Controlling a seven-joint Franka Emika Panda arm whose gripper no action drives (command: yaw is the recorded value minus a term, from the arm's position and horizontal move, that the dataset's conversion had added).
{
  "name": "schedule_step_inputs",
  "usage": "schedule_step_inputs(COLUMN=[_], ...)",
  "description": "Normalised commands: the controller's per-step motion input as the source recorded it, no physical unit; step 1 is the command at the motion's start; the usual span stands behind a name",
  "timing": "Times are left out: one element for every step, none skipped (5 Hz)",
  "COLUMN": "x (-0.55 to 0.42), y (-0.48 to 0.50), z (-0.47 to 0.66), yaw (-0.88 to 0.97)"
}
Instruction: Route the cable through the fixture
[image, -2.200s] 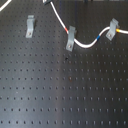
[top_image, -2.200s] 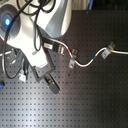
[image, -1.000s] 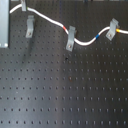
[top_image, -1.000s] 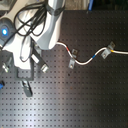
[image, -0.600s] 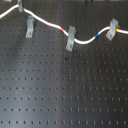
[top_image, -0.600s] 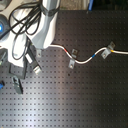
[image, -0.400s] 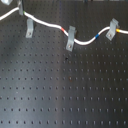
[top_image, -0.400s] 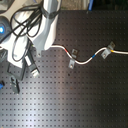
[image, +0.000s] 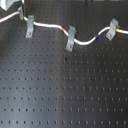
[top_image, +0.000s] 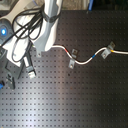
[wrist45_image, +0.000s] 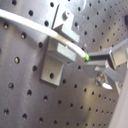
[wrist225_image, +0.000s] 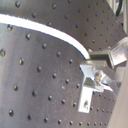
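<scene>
Since 2.2 s ago, the long white banded cable (image: 47, 24) has swung onto the small grey metal clip (image: 29, 26) at the first exterior view's far left. The tool (wrist45_image: 102, 60) pinches the cable at the green band; keep tension, press it low under the bent top.

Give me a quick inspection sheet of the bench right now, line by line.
Surface: dark perforated board, bare in front.
Job's things: white cable runs across three grey clips in the first exterior view: left, middle, right.
Clutter: nothing seen.
Gripper: close to the left clip in the first wrist view; open or shut cannot be told.
Cables: black robot leads looped beside the arm.
Surroundings: floor and a blue post beyond the board's edge.
</scene>
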Motion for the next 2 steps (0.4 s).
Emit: schedule_step_inputs(x=[-0.036,-0.076], y=[0.02,0.048], z=[0.11,0.41], yaw=[0.01,0.03])
